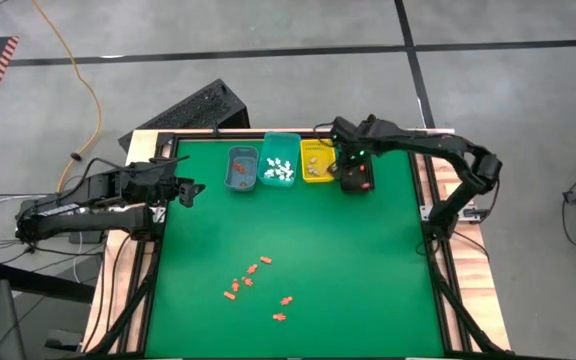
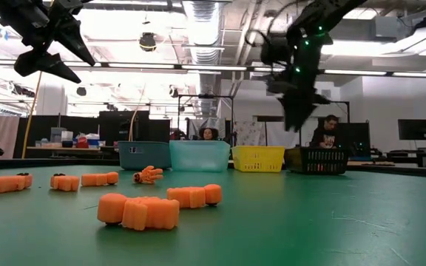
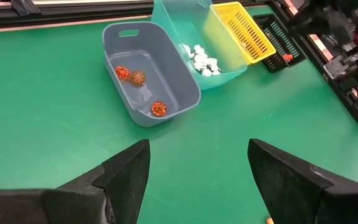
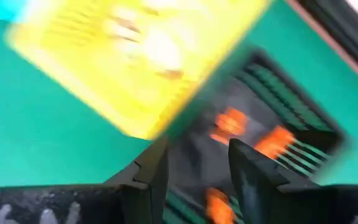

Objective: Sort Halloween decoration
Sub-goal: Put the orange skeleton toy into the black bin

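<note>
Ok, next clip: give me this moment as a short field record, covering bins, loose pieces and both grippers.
bins: blue bin, teal bin, yellow bin and black bin in a row at the table's far edge
blue bin contents: three small orange-red pieces
teal bin contents: white pieces
black bin contents: orange pieces
loose pieces: orange decorations scattered on the green mat, near side
right gripper: above the black bin, fingers apart, nothing between them
left gripper: open, hovering left of the blue bin

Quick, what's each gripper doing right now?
Left gripper: open, empty.
Right gripper: open, empty, above the black bin.
</note>
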Tool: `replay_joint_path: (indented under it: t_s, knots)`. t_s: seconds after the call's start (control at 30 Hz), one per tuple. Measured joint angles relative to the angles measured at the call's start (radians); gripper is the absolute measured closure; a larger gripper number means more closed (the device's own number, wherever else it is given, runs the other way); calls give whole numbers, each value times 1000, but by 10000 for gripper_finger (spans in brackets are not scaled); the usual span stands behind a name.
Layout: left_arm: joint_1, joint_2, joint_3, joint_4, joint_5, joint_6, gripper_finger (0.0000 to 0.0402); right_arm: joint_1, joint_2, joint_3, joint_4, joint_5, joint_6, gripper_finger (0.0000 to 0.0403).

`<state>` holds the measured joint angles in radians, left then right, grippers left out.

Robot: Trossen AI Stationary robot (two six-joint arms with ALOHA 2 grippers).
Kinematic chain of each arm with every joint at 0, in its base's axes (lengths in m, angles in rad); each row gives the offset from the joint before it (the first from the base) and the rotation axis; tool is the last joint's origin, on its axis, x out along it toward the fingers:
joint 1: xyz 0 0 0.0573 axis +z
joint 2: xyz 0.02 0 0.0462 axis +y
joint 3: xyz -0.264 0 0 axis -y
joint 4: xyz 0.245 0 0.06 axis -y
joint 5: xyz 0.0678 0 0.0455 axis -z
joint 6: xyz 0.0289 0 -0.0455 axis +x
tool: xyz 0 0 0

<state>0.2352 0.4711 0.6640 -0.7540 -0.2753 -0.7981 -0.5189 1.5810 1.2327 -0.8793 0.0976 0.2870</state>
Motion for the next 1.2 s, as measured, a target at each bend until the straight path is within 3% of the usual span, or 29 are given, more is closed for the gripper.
replay_joint_path:
  t_s: [0.17, 0.37, 0.6, 0.9, 1.2]
  knots:
    - [0, 0, 0, 0, 1, 1, 141, 154, 2, 0, 161, -64, 0, 243]
    - [0, 0, 0, 1, 1, 0, 141, 390, 8, 0, 433, -61, -75, 243]
    - [0, 0, 0, 1, 0, -1, 141, 605, 11, -41, 718, 60, -154, 247]
    - [0, 0, 0, 2, -1, -1, 141, 729, 24, -135, 902, 219, -137, 256]
    - [0, 0, 0, 1, -20, -1, 141, 766, 211, -141, 1115, 218, -11, 258]
